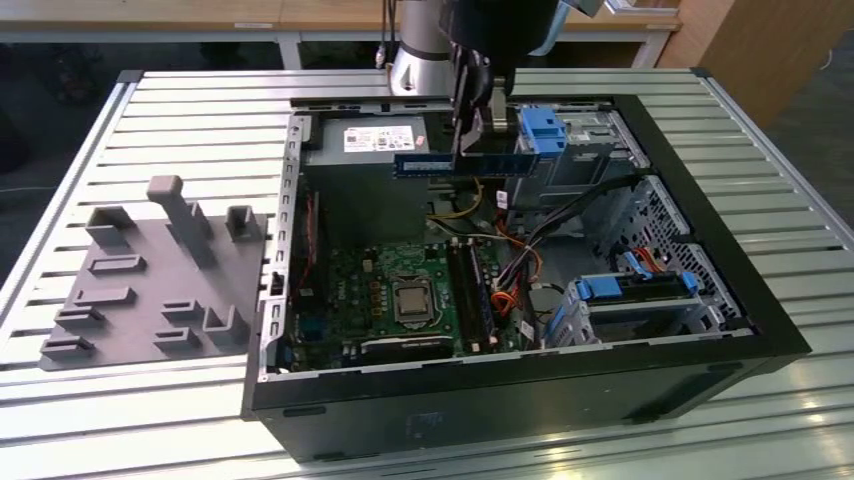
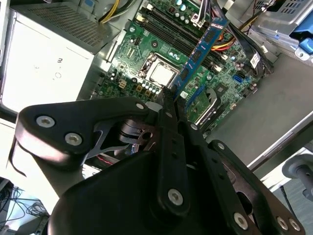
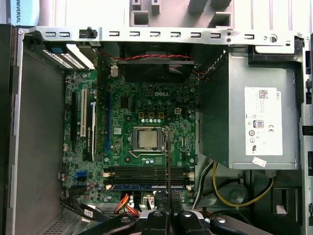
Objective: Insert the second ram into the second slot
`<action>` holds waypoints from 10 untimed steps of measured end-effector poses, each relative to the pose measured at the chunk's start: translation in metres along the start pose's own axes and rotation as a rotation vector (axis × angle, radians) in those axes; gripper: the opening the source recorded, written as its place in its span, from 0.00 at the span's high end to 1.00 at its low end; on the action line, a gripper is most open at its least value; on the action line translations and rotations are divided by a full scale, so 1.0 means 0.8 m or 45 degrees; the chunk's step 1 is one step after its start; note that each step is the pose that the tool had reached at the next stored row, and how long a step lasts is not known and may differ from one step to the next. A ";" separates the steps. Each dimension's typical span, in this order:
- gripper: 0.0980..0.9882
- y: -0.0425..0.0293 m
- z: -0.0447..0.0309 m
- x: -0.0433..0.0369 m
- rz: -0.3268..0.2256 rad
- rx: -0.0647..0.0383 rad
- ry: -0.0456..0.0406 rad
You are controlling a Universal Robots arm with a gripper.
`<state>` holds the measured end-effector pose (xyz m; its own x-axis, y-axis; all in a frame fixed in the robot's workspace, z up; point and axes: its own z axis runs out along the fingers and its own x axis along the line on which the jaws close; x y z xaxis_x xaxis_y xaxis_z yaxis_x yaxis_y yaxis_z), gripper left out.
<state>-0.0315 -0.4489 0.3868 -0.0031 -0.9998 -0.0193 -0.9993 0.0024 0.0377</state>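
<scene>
The gripper point(image 1: 478, 138) has its jaws pinched narrow on the second ram point(image 1: 461, 164). The stick hangs level above the open computer case point(image 1: 747, 330), clear of the motherboard point(image 1: 354, 290), at twelve o'clock from the CPU socket point(image 1: 404, 298) in the exterior view. There are two sticks: the held one and one blue stick point(image 3: 146, 186) seated in the memory slots point(image 3: 146, 174). In the first wrist view the held ram is edge-on, a thin line. The number of slots is hard to make out.
</scene>
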 end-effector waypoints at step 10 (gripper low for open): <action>0.96 0.0000 -0.0002 0.008 0.000 0.000 0.000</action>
<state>-0.0314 -0.4557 0.3868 -0.0031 -0.9998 -0.0193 -0.9993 0.0024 0.0377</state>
